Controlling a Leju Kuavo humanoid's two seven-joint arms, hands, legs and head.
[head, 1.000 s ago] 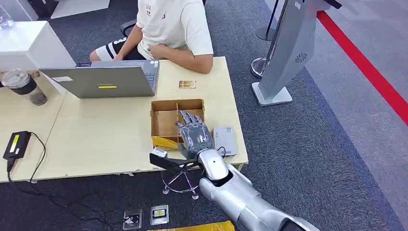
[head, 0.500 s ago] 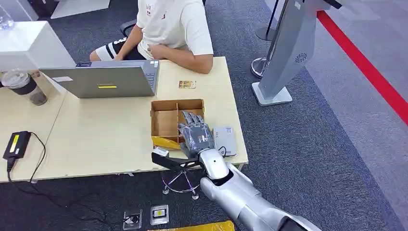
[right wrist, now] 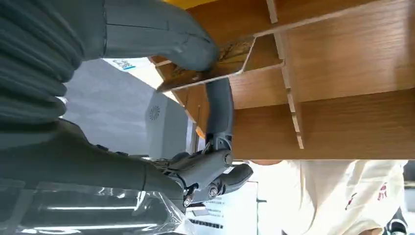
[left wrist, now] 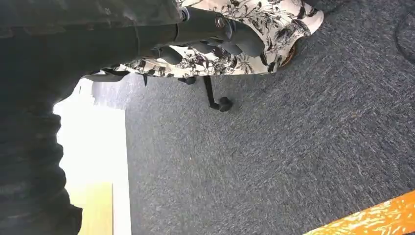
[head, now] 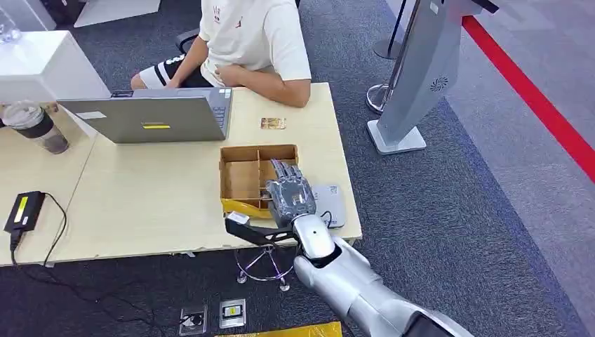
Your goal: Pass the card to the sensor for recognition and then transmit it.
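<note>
My right hand (head: 286, 195) reaches into the near right compartment of the open wooden box (head: 242, 156) on the table. In the right wrist view its thick thumb (right wrist: 166, 41) presses on a brown-gold patterned card (right wrist: 230, 51) while a dark finger (right wrist: 220, 110) lies under it, so the card sits tilted and pinched above the box floor. A grey flat sensor (head: 328, 203) lies just right of the box. A second card (head: 273, 123) rests on the table beyond the box. My left hand (left wrist: 215, 34) hangs over the carpet, fingers loosely bent, holding nothing.
A person in a white shirt (head: 252, 35) sits across the table behind a grey laptop (head: 151, 116). A lidded cup (head: 35, 126) and a black power adapter (head: 23, 210) lie at the left. A grey kiosk stand (head: 414, 77) rises to the right of the table.
My right hand has shifted slightly right and farther into the box's right compartment. Nothing else on the table has moved.
</note>
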